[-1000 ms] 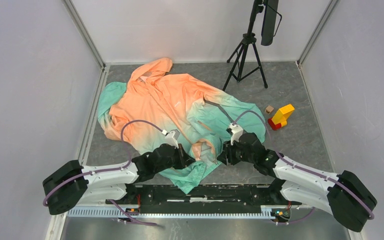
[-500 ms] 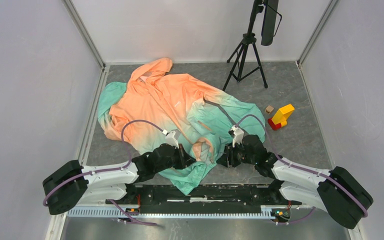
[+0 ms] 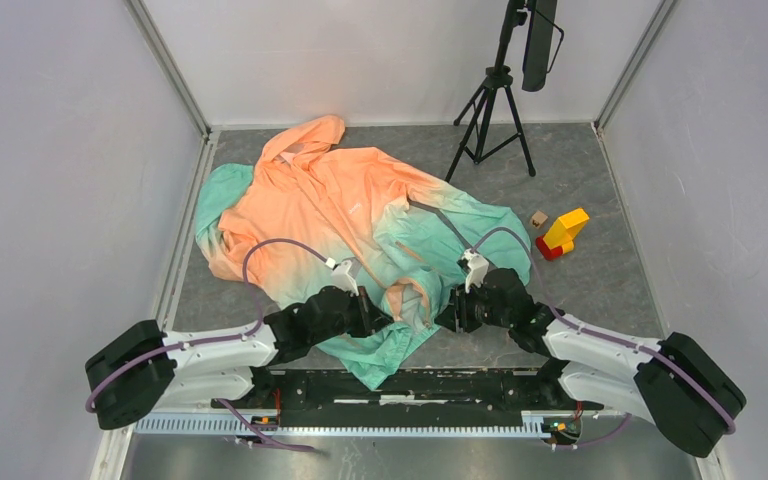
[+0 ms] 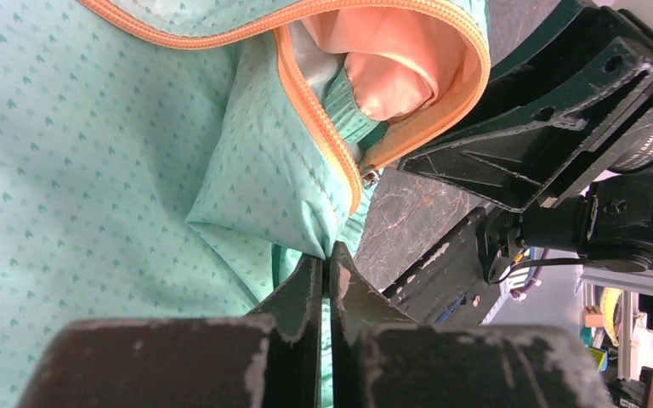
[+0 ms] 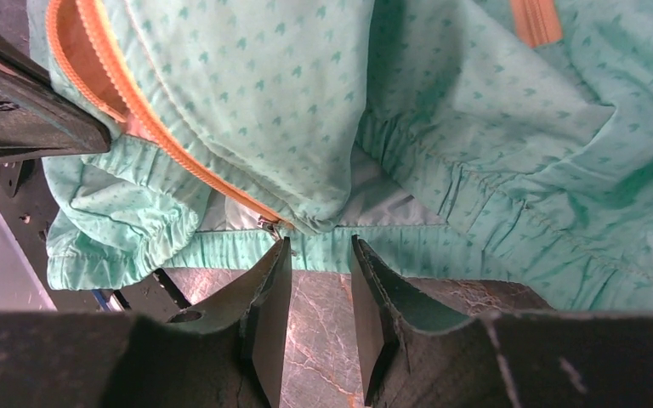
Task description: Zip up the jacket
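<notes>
The jacket (image 3: 340, 215) lies spread on the grey floor, orange at the hood and shoulders, teal at the hem. My left gripper (image 3: 378, 319) is shut on a fold of teal hem fabric (image 4: 264, 195), just below the orange zipper (image 4: 319, 136) and its metal slider (image 4: 371, 176). My right gripper (image 3: 447, 315) is open at the jacket's hem edge. In the right wrist view its fingertips (image 5: 278, 255) sit just below the elastic hem (image 5: 425, 246), with the zipper's lower end and a small metal pull (image 5: 268, 224) beside the left fingertip. Nothing is between its jaws.
A black tripod (image 3: 492, 110) stands at the back. A yellow and red block (image 3: 563, 233) and a small wooden cube (image 3: 537, 218) lie to the right of the jacket. White walls enclose the floor on three sides.
My right gripper has moved slightly down at the hem edge. The folded zipper edge has risen a little between the two grippers. The left arm has hardly moved.
</notes>
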